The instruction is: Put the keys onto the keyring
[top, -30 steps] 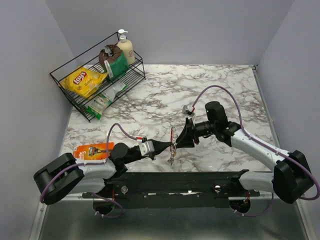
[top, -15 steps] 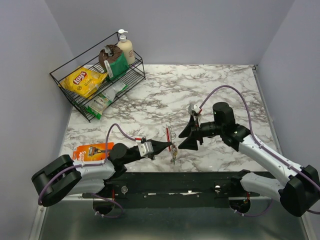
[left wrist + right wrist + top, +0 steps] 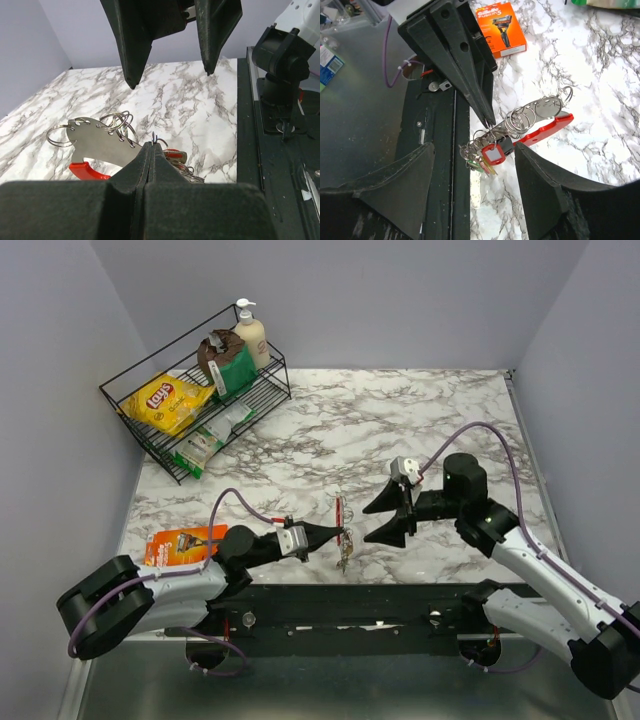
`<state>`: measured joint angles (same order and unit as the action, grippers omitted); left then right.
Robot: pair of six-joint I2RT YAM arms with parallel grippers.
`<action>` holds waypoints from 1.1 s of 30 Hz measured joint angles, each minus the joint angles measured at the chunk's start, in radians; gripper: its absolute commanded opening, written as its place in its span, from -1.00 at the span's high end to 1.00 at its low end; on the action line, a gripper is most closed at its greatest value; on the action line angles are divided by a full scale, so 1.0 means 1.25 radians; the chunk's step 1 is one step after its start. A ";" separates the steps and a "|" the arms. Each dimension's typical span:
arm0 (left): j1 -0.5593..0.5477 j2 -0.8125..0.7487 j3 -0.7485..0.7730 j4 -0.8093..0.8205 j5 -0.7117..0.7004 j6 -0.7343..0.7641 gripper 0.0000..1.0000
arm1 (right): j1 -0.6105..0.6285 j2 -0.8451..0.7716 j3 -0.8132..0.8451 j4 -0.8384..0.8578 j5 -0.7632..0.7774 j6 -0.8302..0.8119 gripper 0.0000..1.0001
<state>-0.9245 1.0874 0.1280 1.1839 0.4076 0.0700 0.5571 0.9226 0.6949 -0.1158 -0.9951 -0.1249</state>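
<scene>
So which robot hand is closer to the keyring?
Left. The left gripper is pinched shut on the keyring, holding its wire rings. The right gripper is open, off to the right with a gap between.

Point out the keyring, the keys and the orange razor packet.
keyring (image 3: pixel 547 129): right wrist view, red curved arm.
keys (image 3: pixel 490 154): right wrist view, red key head.
razor packet (image 3: pixel 502 25): right wrist view, orange front.

White/grey marble-look desk, fills most of top view. Plain pale lavender-grey walls on 3 sides: back wall, left wall, right wall. Black wire rack in back-left corner of desk. Black base plate along near edge, dull metal sheet below it. Light even, soft shadows, src not visible.
</scene>
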 measured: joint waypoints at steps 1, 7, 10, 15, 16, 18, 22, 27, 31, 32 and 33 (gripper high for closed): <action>0.000 -0.003 0.001 -0.010 0.004 0.002 1.00 | 0.000 -0.006 -0.009 0.008 -0.002 -0.003 -0.45; 0.000 -0.038 0.010 -0.076 0.026 0.028 1.00 | 0.004 -0.032 -0.050 0.032 -0.014 -0.021 -0.37; 0.000 -0.049 0.010 -0.096 0.033 0.032 1.00 | 0.006 -0.048 -0.052 0.048 -0.020 -0.025 -0.29; 0.000 -0.052 0.010 -0.105 0.041 0.034 1.00 | 0.027 -0.056 -0.052 0.084 -0.020 -0.027 -0.24; 0.000 -0.052 0.010 -0.105 0.042 0.034 1.00 | 0.035 -0.057 -0.053 0.090 -0.020 -0.027 -0.22; 0.000 -0.052 0.010 -0.105 0.043 0.034 1.00 | 0.053 -0.054 -0.053 0.100 -0.019 -0.027 -0.17; 0.000 -0.052 0.010 -0.105 0.043 0.034 1.00 | 0.103 -0.028 -0.053 0.103 -0.008 -0.038 -0.07; 0.000 -0.052 0.010 -0.105 0.044 0.033 1.00 | 0.131 0.004 -0.053 0.103 0.011 -0.051 0.02; 0.000 -0.052 0.010 -0.105 0.044 0.033 1.00 | 0.131 0.008 -0.053 0.104 0.037 -0.063 0.16; 0.000 -0.052 0.010 -0.105 0.044 0.033 1.00 | 0.131 0.009 -0.053 0.105 0.045 -0.068 0.22; 0.000 -0.052 0.010 -0.105 0.045 0.033 1.00 | 0.131 0.012 -0.053 0.107 0.052 -0.070 0.22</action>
<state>-0.9245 1.0229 0.1402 1.0531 0.4633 0.1112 0.7212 0.9375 0.6289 0.0185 -0.9295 -0.2123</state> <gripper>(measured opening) 0.007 0.427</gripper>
